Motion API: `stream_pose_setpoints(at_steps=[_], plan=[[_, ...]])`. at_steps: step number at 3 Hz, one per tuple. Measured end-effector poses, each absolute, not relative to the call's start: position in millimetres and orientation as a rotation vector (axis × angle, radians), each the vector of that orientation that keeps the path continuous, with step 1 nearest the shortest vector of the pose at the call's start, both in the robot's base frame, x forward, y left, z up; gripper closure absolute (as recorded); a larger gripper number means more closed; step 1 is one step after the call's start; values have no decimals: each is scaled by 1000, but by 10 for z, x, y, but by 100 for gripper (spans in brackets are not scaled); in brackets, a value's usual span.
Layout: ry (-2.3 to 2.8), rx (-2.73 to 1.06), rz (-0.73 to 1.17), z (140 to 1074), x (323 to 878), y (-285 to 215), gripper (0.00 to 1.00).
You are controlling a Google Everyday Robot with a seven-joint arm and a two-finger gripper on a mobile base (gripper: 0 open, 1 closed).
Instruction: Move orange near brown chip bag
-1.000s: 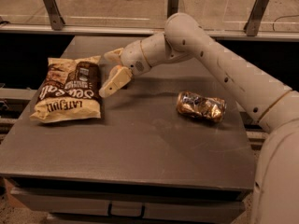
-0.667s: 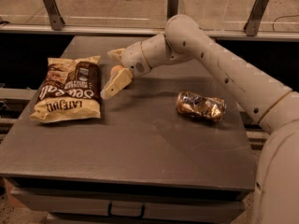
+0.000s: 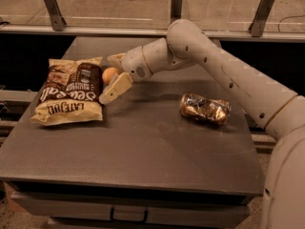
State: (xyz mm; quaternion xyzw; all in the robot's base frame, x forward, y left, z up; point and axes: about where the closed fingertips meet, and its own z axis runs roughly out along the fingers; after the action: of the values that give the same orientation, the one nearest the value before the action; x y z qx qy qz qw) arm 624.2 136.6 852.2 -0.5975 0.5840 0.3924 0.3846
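Beside the flat tan-and-brown chip bag, the small round orange fruit sits between the spread fingers of your cream gripper (perhaps touching one); a careless withdrawal could roll it away.

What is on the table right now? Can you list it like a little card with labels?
table: dark grey top
brown chip bag: lying flat on the left side
orange: right beside the bag's right edge
shiny foil package: on the right side, apart from the others
tool: at the orange, just to its right
arm: white, reaching in from the right
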Motion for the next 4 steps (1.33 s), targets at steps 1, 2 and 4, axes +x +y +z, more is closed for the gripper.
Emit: stream_pose_setpoints(at_steps=[1,2,4], plan=[[1487,-1508,1011,8546,6204,1387,0],[1486,-1477,936,8706,6345,1241,0],[1435,-1415,494,9882,6953,263,0]])
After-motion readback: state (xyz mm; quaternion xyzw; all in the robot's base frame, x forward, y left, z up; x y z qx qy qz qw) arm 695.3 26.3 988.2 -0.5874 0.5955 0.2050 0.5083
